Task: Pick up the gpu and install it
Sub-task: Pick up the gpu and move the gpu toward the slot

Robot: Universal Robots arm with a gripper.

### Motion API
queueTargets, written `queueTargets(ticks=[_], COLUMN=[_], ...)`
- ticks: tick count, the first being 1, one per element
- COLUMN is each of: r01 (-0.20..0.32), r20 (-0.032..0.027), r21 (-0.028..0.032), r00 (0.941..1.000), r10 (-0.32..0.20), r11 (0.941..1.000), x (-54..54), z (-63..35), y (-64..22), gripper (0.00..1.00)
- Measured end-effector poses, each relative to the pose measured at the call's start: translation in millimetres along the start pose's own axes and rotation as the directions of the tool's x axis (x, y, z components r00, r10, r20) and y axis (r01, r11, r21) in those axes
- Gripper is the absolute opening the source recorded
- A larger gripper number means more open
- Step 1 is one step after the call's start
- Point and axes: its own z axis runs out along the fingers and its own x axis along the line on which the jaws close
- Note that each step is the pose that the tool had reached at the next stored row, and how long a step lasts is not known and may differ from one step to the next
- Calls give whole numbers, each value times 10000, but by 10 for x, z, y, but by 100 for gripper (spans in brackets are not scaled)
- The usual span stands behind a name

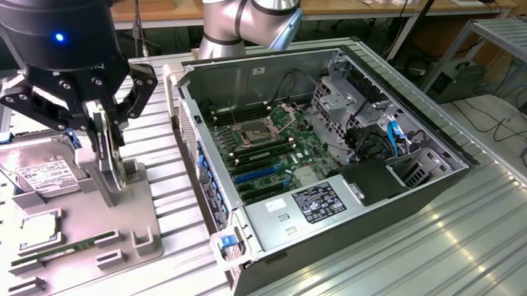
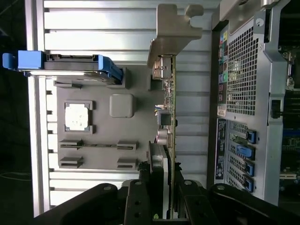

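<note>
At the exterior view's left, the gripper [image 1: 103, 132] hangs over a grey holder tray [image 1: 144, 213] with its fingers closed narrow on the gpu [image 1: 111, 166], clamping the card's flat sides. The card stands on edge, its silvery bracket pointing away from the gripper, beside a hard drive [image 1: 41, 176] and apart from the open computer case [image 1: 247, 80]. A chip [image 1: 39, 228] and a memory stick [image 1: 58, 251] lie on the tray.

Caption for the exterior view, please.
Gripper grips the upright graphics card at the grey tray, beside the open computer case.
</note>
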Motion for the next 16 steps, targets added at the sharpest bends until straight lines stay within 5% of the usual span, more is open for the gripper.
queueTargets(ticks=[11,16], r01=[1,0], r20=[-1,4], r21=[1,0], r00=[10000,10000], r10=[-1,0], r11=[10000,10000], x=[4,4], z=[-414,-420], y=[-3,-3], gripper=[28,28])
